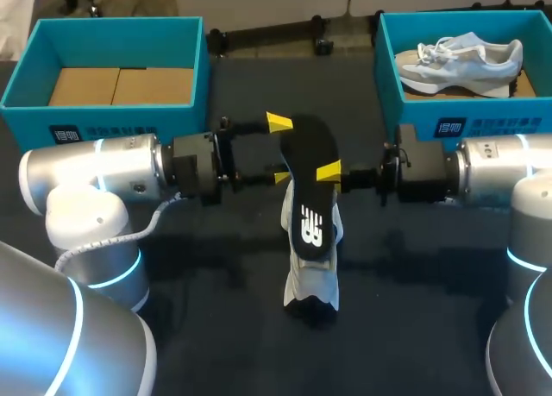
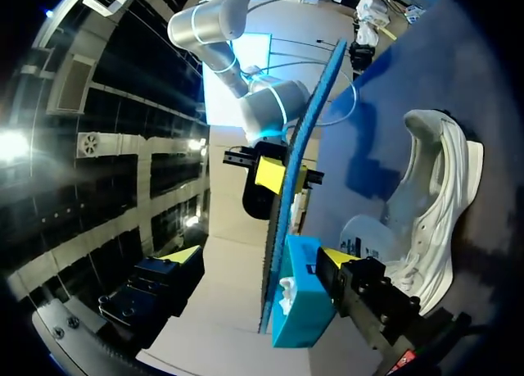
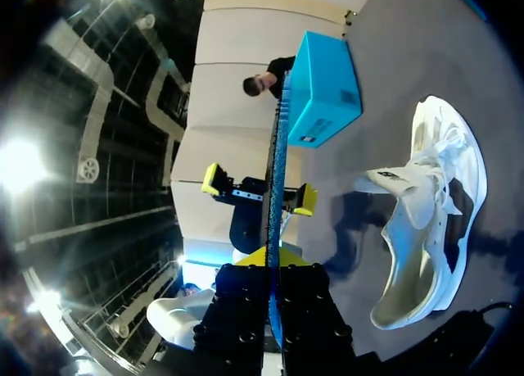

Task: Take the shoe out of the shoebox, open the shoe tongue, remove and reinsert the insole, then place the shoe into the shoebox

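The right claw point(image 1: 329, 172) is clenched on the insole point(image 1: 312, 154), which hangs over the shoe point(image 1: 315, 279) on the table point(image 1: 423, 318), while the left claw point(image 1: 279, 150) stands released around its end; it should probably close softly before the right one lets go

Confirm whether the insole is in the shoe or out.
Out: the right gripper holds the insole in the air, apart from the white shoe on the table.

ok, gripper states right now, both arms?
Left gripper: open, fingers wide apart, the insole between them.
Right gripper: closed on the insole.
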Controlling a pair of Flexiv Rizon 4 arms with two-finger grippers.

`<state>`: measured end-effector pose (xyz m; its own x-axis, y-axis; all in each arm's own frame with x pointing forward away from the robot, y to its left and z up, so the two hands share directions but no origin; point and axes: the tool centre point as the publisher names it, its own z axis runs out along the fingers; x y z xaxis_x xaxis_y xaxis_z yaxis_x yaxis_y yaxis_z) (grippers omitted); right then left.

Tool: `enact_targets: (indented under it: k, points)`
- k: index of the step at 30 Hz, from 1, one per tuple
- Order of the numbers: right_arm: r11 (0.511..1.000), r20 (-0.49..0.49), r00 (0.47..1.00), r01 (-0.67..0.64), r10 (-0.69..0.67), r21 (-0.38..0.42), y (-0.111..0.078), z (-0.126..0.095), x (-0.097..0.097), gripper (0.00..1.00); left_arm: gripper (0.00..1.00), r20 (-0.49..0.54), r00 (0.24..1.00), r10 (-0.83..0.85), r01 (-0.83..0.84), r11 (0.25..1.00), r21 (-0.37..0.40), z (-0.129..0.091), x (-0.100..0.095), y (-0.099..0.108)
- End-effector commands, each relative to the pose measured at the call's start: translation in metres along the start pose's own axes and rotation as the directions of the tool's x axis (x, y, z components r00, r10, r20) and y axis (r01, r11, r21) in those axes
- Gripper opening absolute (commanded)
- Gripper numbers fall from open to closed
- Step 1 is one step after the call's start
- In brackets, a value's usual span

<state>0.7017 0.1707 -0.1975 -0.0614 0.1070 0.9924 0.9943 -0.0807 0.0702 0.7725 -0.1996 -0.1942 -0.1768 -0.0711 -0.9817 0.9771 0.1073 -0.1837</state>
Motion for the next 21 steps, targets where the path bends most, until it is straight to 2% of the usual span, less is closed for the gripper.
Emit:
enact_targets:
  k: [1, 4, 5, 9, 21]
  points:
    - [1.000, -0.008, 1.000, 0.002, -0.002, 0.003, -0.0010, 0.0031, -0.0014, 0.00, 0.84, 0.001, 1.000, 0.003, -0.003, 1.000, 0.003, 0.0059, 0.0021, 0.0027]
    - [1.000, -0.017, 1.000, 0.002, -0.002, 0.007, -0.0014, 0.0046, -0.0017, 0.00, 0.81, 0.005, 1.000, -0.001, 0.001, 1.000, 0.006, 0.0087, 0.0038, 0.0030]
    - [1.000, -0.016, 1.000, 0.001, -0.001, 0.008, -0.0015, 0.0052, -0.0019, 0.00, 0.77, 0.007, 1.000, -0.002, 0.002, 1.000, 0.005, 0.0101, 0.0048, 0.0025]
    - [1.000, -0.010, 1.000, -0.011, 0.011, 0.007, -0.0013, 0.0064, -0.0043, 0.00, 0.49, 0.016, 1.000, 0.004, -0.004, 1.000, 0.000, 0.0123, 0.0052, -0.0008]
    - [1.000, -0.008, 1.000, -0.015, 0.015, 0.006, -0.0012, 0.0064, -0.0053, 0.00, 0.32, 0.007, 1.000, 0.028, -0.028, 0.999, -0.019, 0.0151, 0.0084, -0.0046]
